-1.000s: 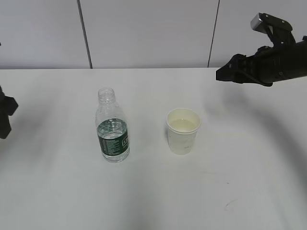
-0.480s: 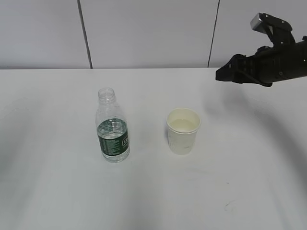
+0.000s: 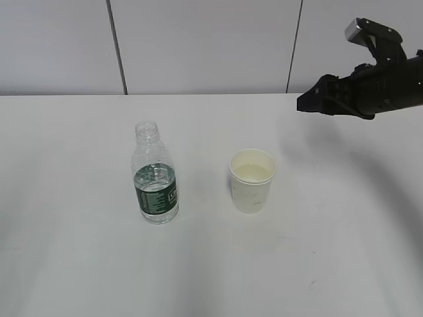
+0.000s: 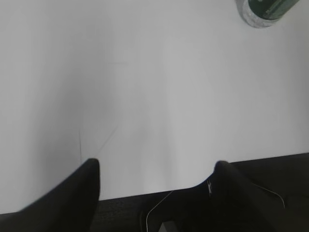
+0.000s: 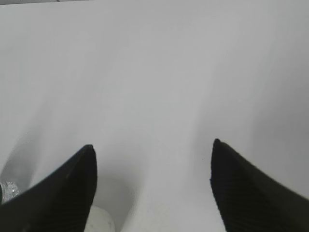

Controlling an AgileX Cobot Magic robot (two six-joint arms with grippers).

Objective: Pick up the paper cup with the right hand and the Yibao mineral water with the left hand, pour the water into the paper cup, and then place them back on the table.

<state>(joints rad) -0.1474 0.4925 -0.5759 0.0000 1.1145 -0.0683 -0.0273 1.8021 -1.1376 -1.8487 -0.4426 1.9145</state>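
The Yibao mineral water (image 3: 155, 175), a clear capless bottle with a dark green label, stands upright on the white table (image 3: 73, 251), left of centre. Its base shows at the top right of the left wrist view (image 4: 264, 10). The paper cup (image 3: 252, 179) stands upright to its right, holding liquid; its base peeks in at the bottom of the right wrist view (image 5: 100, 220). My right gripper (image 3: 304, 104) hovers open and empty above the table's far right; in its wrist view (image 5: 152, 150) the jaws stand wide apart. My left gripper (image 4: 157, 164) is open and empty, out of the exterior view.
A grey panelled wall (image 3: 198, 46) rises behind the table's far edge. The table's near edge (image 4: 145, 195) runs just under the left gripper. Small dark specks (image 3: 312, 285) mark the tabletop at the front right.
The left gripper has withdrawn out of the exterior view's left edge. The right arm, the bottle and the cup have not moved.
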